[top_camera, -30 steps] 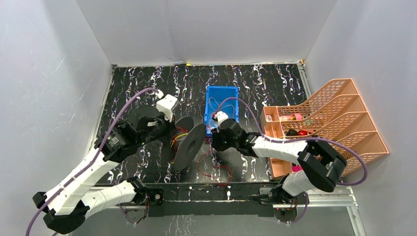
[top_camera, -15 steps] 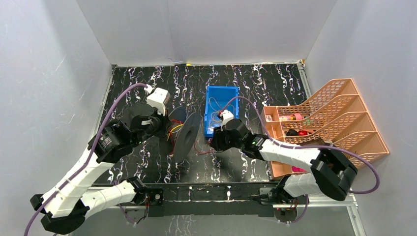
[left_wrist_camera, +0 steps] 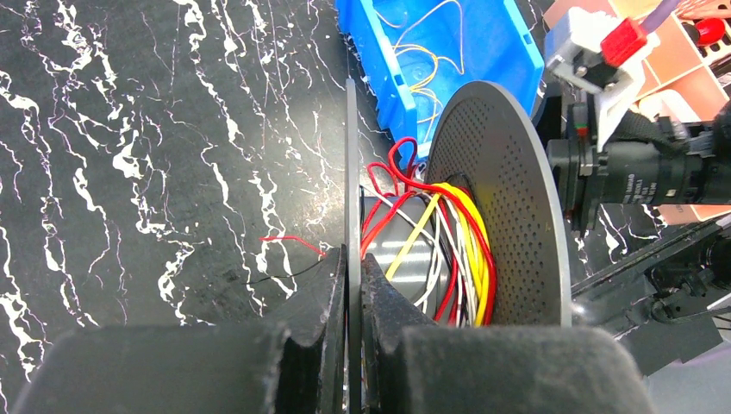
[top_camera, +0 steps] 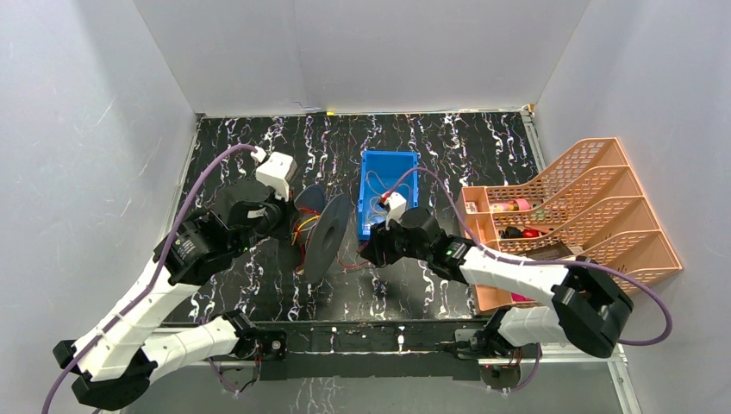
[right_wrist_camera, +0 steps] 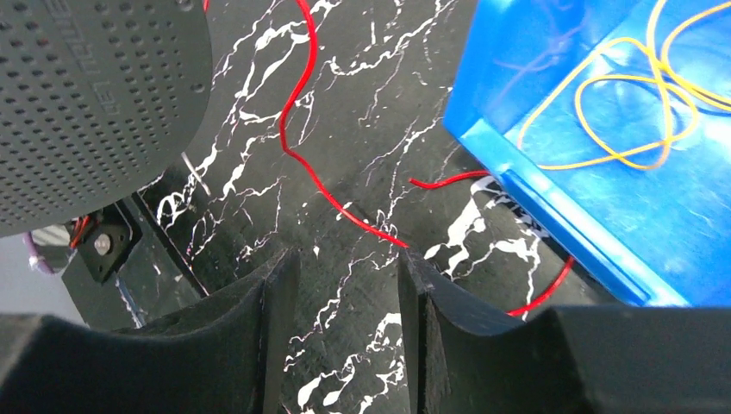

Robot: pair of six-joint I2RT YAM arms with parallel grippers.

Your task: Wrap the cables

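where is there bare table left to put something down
Bare table in the far-left corner, left of the blue bin; also at the far side between bin and orange rack. Crowded between spool and bin: right gripper and red cable there.

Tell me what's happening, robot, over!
Left fingers shut on spool rim. Right fingers open above red cable, not gripping. Other cables wound on spool. Bin close beside them.

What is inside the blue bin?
Loose loops of thin yellow wire lie on the floor of the blue bin. From above, the right arm covers its near corner, so that part cannot be checked.
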